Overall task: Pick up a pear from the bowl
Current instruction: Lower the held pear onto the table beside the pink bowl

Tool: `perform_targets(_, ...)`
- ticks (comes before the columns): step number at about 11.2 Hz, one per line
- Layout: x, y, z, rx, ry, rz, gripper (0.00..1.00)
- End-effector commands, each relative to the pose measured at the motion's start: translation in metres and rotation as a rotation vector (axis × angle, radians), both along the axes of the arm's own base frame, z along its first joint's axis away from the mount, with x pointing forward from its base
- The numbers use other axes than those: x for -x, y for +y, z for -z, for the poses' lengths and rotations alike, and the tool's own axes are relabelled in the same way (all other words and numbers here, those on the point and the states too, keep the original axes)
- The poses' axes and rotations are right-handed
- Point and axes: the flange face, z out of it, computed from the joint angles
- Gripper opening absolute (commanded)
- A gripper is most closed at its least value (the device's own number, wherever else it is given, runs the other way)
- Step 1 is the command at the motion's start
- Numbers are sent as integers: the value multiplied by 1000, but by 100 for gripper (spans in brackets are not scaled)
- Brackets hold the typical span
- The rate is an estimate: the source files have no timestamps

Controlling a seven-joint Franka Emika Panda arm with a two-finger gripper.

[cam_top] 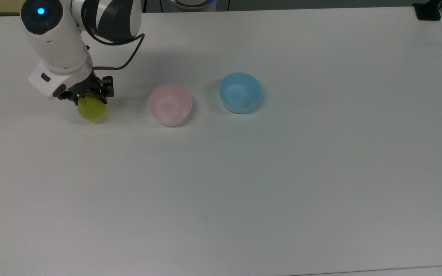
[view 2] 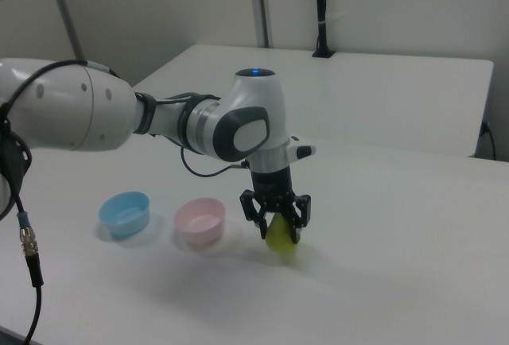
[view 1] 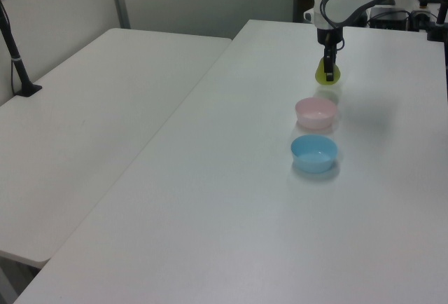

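Note:
My gripper (cam_top: 90,99) (view 1: 327,68) (view 2: 276,222) is shut on the yellow-green pear (cam_top: 92,109) (view 1: 327,74) (view 2: 279,238), which hangs low over the white table, at or just above its surface. The pale pink bowl (cam_top: 170,105) (view 1: 316,112) (view 2: 200,222) stands to the pear's right in the top view, a bowl's width away, with nothing in it. The pear's stem is hidden by the fingers.
A light blue bowl (cam_top: 240,92) (view 1: 314,153) (view 2: 125,213) with nothing in it stands beside the pink one, on its far side from the pear. The arm (view 2: 159,122) reaches in from the top view's upper left. A second white table (view 1: 91,108) adjoins.

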Motion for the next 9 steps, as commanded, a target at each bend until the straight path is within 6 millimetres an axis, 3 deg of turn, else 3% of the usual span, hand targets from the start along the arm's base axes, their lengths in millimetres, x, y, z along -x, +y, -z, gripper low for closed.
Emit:
perform_targets(1, 2, -8, 13, 9, -2, -8, 60)
perform_targets(2, 2, -8, 12, 10, -4, -6, 68)
perform_targets(3, 2, -8, 12, 10, -2, -1, 92)
perform_targets(4, 2, -7, 4, 11, -6, 0, 100)
perform_targets(6, 1, 5, -25, 18, -35, 23, 100)
perform_targets(9, -12, 78, -72, 30, -87, 45, 100)
